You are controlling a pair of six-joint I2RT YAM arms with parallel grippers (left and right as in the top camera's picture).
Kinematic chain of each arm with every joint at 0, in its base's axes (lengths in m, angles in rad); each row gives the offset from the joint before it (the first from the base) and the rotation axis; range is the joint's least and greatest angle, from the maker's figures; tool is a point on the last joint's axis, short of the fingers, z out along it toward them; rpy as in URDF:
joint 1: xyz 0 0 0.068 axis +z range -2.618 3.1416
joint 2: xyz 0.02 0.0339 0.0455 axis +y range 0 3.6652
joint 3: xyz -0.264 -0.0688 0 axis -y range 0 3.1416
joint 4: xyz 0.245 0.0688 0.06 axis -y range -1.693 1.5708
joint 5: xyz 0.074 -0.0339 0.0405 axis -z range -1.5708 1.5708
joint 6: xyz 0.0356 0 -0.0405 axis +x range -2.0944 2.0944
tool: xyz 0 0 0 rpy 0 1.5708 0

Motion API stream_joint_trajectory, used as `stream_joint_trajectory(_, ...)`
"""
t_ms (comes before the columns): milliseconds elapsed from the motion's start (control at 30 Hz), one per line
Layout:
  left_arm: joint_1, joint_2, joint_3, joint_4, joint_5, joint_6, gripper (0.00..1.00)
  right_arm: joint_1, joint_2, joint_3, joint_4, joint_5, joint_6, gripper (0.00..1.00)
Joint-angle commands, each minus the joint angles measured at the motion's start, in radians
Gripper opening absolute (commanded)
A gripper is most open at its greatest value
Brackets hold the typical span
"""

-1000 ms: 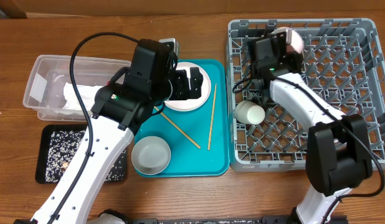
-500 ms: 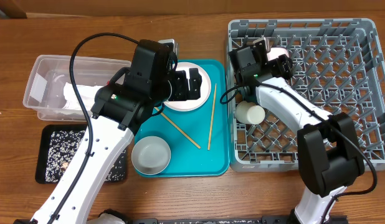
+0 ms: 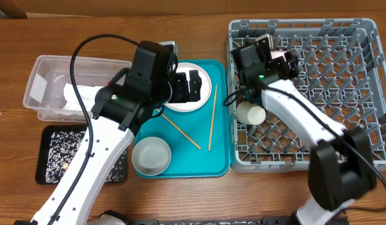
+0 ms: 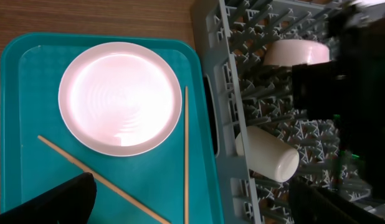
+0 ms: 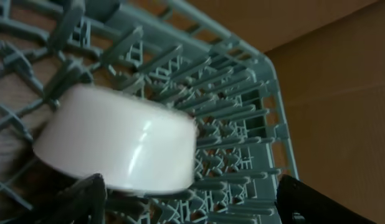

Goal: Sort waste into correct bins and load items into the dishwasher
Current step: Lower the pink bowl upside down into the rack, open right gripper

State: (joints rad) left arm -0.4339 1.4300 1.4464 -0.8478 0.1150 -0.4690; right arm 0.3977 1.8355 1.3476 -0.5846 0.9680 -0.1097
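Grey rack [image 3: 318,25] at 3 o'clock of the table [image 3: 199,195]. In it: pinkish bowl [image 5: 118,146] on its side on the pegs at the rack's 11 o'clock corner, cup [image 3: 250,113] on its side at the rack's 9 o'clock edge. Over that bowl the right gripper [image 5: 189,183] is released: fingers spread wide either side, one well clear of the bowl; can't tell if the other touches. By the plate [image 4: 121,96], the left gripper [image 4: 189,186] is wide open too, nothing in it, hovering over the teal tray [image 3: 187,161] mid-table. On that tray: plate at 12 o'clock, grey bowl [image 3: 151,155] at 7 o'clock, two chopsticks [image 3: 212,119] toward 3 o'clock. Clear tub [image 3: 43,69] at 10 o'clock of the table, white napkin [image 3: 77,97] inside. Below it the black tray [image 3: 55,156] at 8 o'clock, white specks across it.
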Motion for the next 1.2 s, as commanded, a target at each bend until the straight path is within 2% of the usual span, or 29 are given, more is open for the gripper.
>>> stream_joint_trajectory(0,0.003,0.005,0.011,-0.008,-0.014,0.005,1.00,0.032,-0.168,0.002,-0.005,-0.067,0.001,0.90)
stream_joint_trajectory(200,0.003,0.005,0.011,-0.013,-0.014,0.005,1.00,0.042,-0.303,0.002,-0.025,-0.130,0.019,0.90)
stream_joint_trajectory(300,0.003,0.005,0.011,-0.014,-0.014,0.005,1.00,0.042,-0.362,0.002,-0.030,-0.187,0.093,0.93)
stream_joint_trajectory(433,0.003,0.005,0.011,-0.015,-0.018,0.005,1.00,0.036,-0.416,0.002,-0.059,-0.439,0.167,0.93)
stream_joint_trajectory(533,0.003,0.005,0.011,-0.016,-0.018,0.005,1.00,0.003,-0.418,0.002,-0.062,-0.567,0.225,0.73)
stream_joint_trajectory(600,0.003,0.005,0.011,-0.019,-0.018,0.005,1.00,-0.034,-0.409,0.002,-0.052,-0.614,0.267,0.50)
stream_joint_trajectory(633,0.003,0.005,0.011,-0.023,-0.018,0.005,1.00,-0.057,-0.402,0.002,-0.046,-0.644,0.275,0.36)
stream_joint_trajectory(667,0.003,0.005,0.011,-0.028,-0.018,0.005,1.00,-0.088,-0.391,0.002,-0.037,-0.687,0.276,0.26)
stream_joint_trajectory(733,0.003,0.005,0.011,-0.045,-0.019,0.005,1.00,-0.176,-0.352,0.002,-0.014,-0.780,0.322,0.17)
stream_joint_trajectory(967,0.003,0.005,0.011,-0.055,-0.020,0.005,1.00,-0.377,-0.200,0.002,0.084,-1.067,0.341,0.13)
stream_joint_trajectory(1100,0.003,0.005,0.011,-0.055,-0.022,0.005,1.00,-0.415,-0.099,0.002,0.165,-1.247,0.297,0.14)
stream_joint_trajectory(1167,0.003,0.005,0.011,-0.055,-0.022,0.005,1.00,-0.415,-0.053,0.002,0.189,-1.265,0.280,0.14)
